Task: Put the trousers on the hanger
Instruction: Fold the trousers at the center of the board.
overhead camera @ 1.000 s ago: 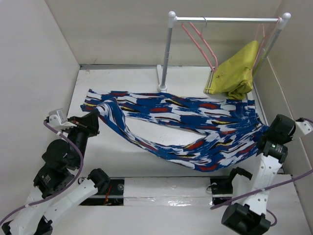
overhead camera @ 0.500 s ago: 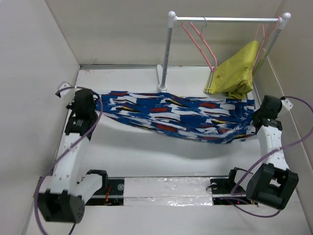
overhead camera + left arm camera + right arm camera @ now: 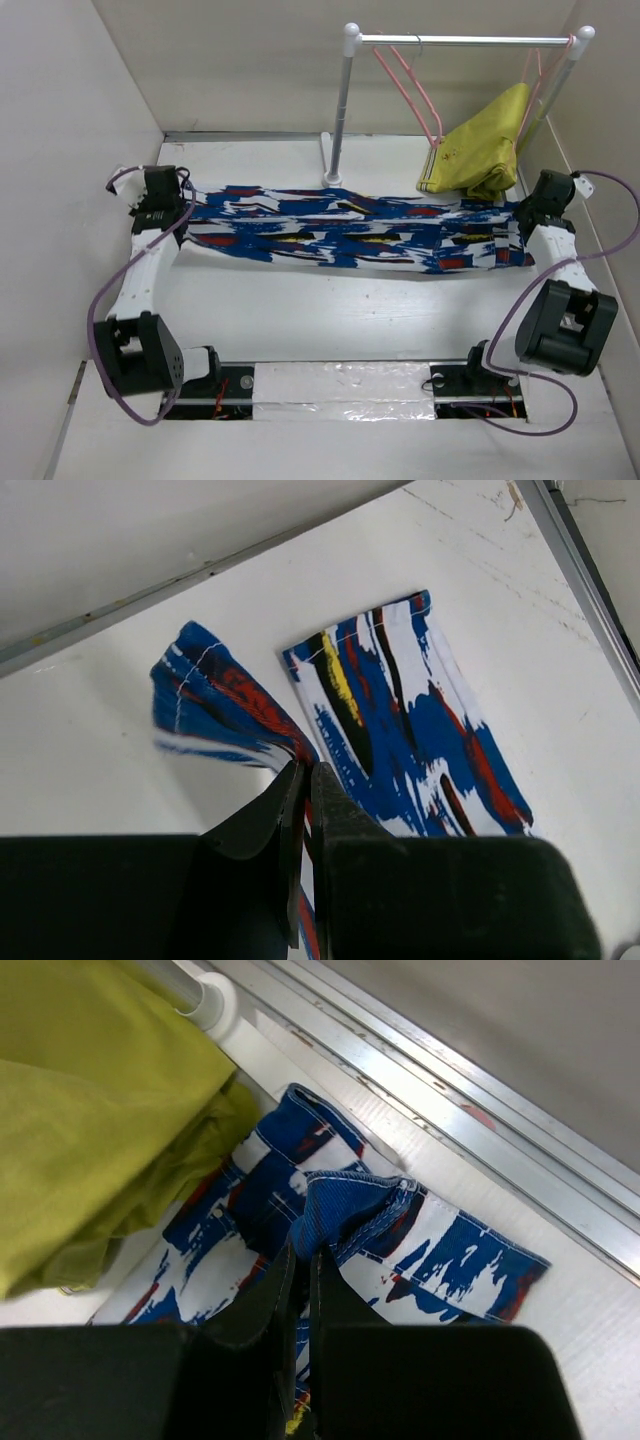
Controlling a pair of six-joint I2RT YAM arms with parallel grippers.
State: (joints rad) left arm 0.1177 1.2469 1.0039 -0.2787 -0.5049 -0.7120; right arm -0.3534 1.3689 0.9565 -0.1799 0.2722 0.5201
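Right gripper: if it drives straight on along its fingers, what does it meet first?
The trousers fold the right gripper pinches, then probably the table under it; depth is unclear.

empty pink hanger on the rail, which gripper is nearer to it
Right. The right gripper holds the trousers' end below and right of the hanger; the left gripper holds the other end, far off to its left.

Trousers (image 3: pixel 350 235) span table (image 3: pixel 330 320) L to R, blocking low passage rearward; bare surface nr arm bases. Behind: rail post (image 3: pixel 341 110), pink hanger (image 3: pixel 402 92), yellow-green garment (image 3: pixel 480 150) (crowds R rear corner).
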